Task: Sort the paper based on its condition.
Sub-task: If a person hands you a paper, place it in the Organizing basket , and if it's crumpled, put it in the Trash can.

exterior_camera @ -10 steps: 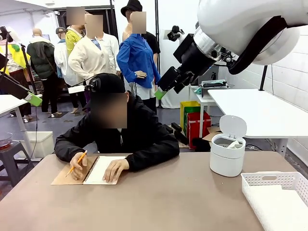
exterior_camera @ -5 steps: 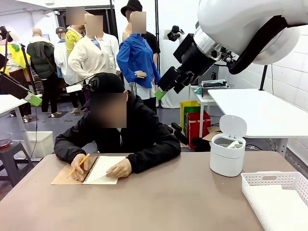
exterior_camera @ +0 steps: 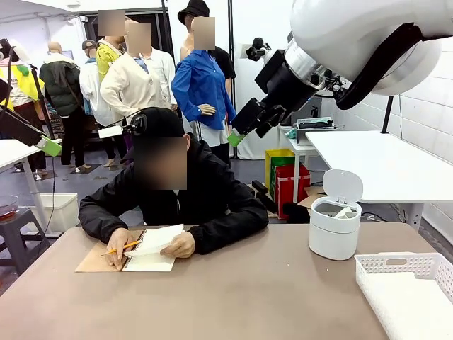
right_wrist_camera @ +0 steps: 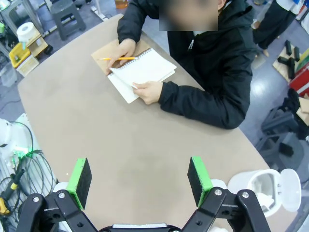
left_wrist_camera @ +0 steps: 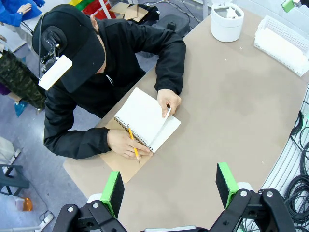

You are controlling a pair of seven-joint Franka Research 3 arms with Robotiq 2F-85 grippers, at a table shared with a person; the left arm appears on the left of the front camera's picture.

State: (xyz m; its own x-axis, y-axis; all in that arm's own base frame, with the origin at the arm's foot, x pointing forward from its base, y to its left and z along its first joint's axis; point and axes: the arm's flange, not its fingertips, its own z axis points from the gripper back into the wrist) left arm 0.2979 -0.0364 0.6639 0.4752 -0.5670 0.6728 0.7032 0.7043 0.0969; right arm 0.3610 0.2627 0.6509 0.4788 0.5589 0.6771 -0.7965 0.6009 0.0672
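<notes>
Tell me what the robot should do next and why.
Probably wait, holding the left hand and right hand open above the table: the person's hand is only lifting a page, which looks still bound in the notebook, so nothing is ready to grasp yet.

Holds the bulky white right arm (exterior_camera: 354,35) raised high, its black two-finger right gripper with green pads (right_wrist_camera: 139,176) aimed downward, fingers spread wide and empty. Holds the matching left gripper (left_wrist_camera: 170,186) high too, pointing down, fingers wide apart, gripping nothing.
</notes>
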